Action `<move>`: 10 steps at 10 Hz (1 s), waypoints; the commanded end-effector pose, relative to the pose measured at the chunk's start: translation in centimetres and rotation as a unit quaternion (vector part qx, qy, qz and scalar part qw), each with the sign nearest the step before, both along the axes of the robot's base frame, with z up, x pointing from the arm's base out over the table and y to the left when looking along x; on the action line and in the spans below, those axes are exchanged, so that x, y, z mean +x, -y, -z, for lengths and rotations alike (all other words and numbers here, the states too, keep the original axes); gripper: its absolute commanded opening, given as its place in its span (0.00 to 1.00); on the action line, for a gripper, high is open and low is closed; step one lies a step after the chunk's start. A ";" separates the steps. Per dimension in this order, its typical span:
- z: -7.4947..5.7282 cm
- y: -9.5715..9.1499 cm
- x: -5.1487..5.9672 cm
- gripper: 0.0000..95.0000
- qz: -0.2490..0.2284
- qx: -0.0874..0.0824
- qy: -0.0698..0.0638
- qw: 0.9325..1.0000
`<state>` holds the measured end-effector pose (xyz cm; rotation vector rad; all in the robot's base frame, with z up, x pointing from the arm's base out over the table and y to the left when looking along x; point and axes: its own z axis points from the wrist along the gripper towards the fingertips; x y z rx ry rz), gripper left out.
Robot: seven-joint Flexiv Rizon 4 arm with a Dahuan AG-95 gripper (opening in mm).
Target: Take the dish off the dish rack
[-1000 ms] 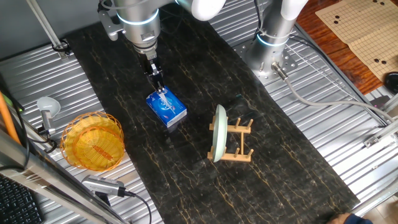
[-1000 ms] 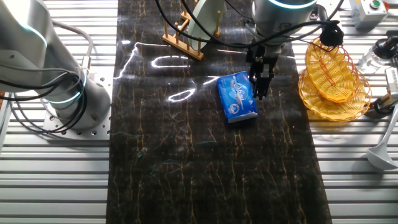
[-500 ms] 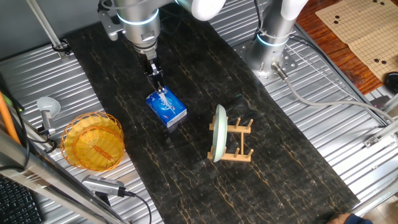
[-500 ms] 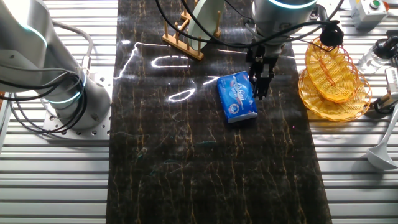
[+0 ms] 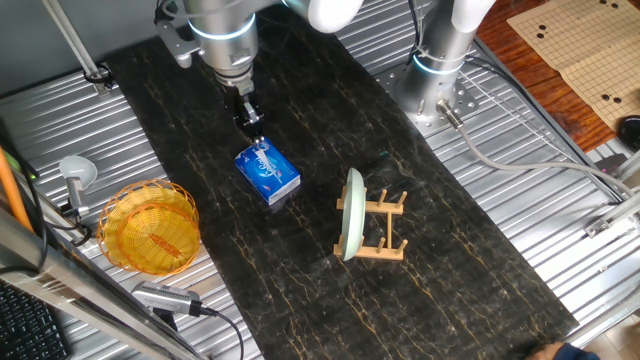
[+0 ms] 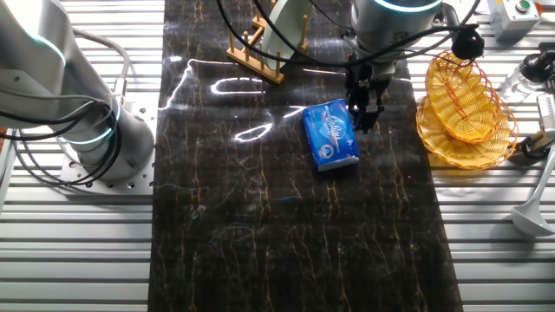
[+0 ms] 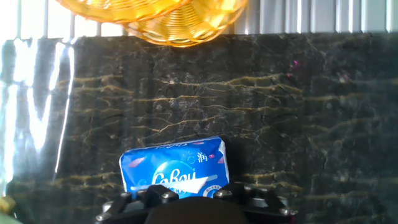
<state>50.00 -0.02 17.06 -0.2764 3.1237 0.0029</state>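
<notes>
The pale mint-green dish (image 5: 352, 215) stands on edge in the small light-wood dish rack (image 5: 385, 232) on the dark mat, right of centre. In the other fixed view the dish (image 6: 290, 26) and rack (image 6: 254, 54) sit at the far edge. My gripper (image 5: 252, 120) hangs over the mat, just above the far end of a blue tissue pack (image 5: 268, 175), well apart from the rack. Its fingers are well open and hold nothing. It also shows in the other fixed view (image 6: 365, 117). The hand view shows only a bit of the dish and rack, at its lower left edge.
The blue tissue pack (image 7: 174, 168) lies right below the hand. A yellow woven basket (image 5: 150, 228) stands at the mat's edge beside it and shows in the other fixed view (image 6: 464, 100). A second arm's base (image 5: 440, 70) stands behind the mat.
My gripper has stayed above the blue tissue pack. The dish, rack and pack have not moved.
</notes>
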 end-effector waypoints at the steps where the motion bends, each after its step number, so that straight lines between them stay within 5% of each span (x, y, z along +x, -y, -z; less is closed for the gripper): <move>1: 0.0 0.0 0.0 0.00 -0.099 0.001 0.000 0.995; 10: 0.0 0.0 0.0 0.00 -0.097 0.001 -0.003 0.995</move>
